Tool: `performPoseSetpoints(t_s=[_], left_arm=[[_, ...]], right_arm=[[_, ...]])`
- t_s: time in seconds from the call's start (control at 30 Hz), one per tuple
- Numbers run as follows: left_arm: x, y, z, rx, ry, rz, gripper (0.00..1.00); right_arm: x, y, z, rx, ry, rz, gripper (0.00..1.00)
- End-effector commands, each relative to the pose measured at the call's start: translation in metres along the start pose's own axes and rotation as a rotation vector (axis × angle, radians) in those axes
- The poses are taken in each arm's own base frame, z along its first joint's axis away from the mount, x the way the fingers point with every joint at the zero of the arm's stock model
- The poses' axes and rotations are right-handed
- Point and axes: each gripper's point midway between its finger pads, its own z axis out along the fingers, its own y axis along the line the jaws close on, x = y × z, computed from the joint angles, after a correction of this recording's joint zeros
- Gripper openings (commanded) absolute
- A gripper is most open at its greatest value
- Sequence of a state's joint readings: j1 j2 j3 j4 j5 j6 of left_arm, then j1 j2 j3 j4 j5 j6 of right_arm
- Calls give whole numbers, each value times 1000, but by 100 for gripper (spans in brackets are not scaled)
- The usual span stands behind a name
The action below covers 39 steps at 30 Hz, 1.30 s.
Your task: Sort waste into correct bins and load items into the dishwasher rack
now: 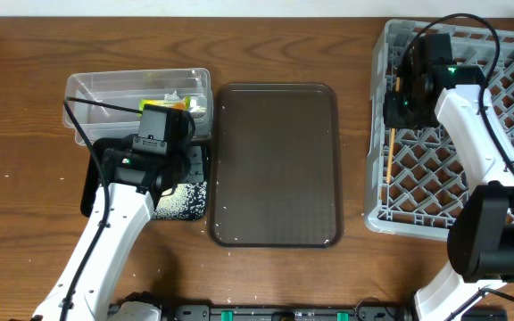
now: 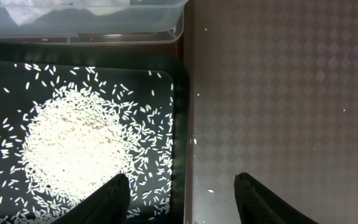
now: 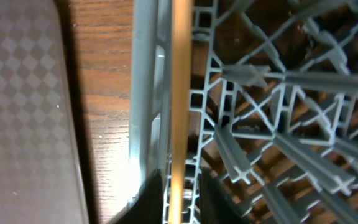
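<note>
My left gripper (image 2: 182, 199) is open and empty, over the right wall of the black tub (image 1: 92, 192), which holds a pile of rice (image 2: 79, 146). The clear tub (image 1: 87, 89) behind it holds the yellow-green wrapper (image 1: 163, 100) and white tissue (image 2: 30, 9). My right gripper (image 3: 182, 199) is closed narrowly around a wooden chopstick (image 3: 180, 74) that runs along the inside of the left wall of the grey rack (image 1: 418, 218). The chopstick also shows in the overhead view (image 1: 389, 165). A round blue dish partly shows at the rack's right edge.
The flat brown tray (image 1: 275, 160) lies between the tubs and the rack, with a few stray rice grains on it (image 2: 210, 190). My right arm (image 1: 480, 152) stretches across the rack and hides part of it.
</note>
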<state>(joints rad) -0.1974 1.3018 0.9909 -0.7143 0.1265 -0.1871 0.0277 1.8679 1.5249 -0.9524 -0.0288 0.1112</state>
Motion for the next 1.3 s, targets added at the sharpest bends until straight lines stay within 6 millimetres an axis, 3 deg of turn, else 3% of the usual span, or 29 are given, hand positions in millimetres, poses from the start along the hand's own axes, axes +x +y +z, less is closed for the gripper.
performPoseSetpoints(t_s=[0.0,0.13,0.3,0.47,0.63,0.8,1.07,1.17,1.23,1.27], left_arm=[[-5,2,-3,-13,-15,-11,63],[-13,0,-7,-9,-37,0,66],[-46,12,-28,-67,-134,-23,68],[-66,21,-40,-79,-198,-59,69],[-48,23,-37,-90,-126,-65,72],[-30,25,-43,-61,-62,-98,74],[-12,24,-95,-23,-221,-52,74],[1,26,-123,-13,-376,-34,74],[10,30,-137,-18,-473,-33,81],[15,34,-143,-30,-517,-35,85]], right_arm=[[-9,-1,-13,2,-41,-14,28],[-17,2,-34,-8,-96,-16,31],[-23,5,-64,-23,-175,-21,38],[-18,20,-73,-76,-180,-72,43],[-18,22,-73,-80,-178,-42,49],[-19,9,-77,-74,-182,69,54],[-3,-8,-120,-1,-281,72,61],[8,-3,-139,-21,-409,36,70],[20,-3,-149,-34,-497,28,74],[28,-4,-154,-39,-543,30,84]])
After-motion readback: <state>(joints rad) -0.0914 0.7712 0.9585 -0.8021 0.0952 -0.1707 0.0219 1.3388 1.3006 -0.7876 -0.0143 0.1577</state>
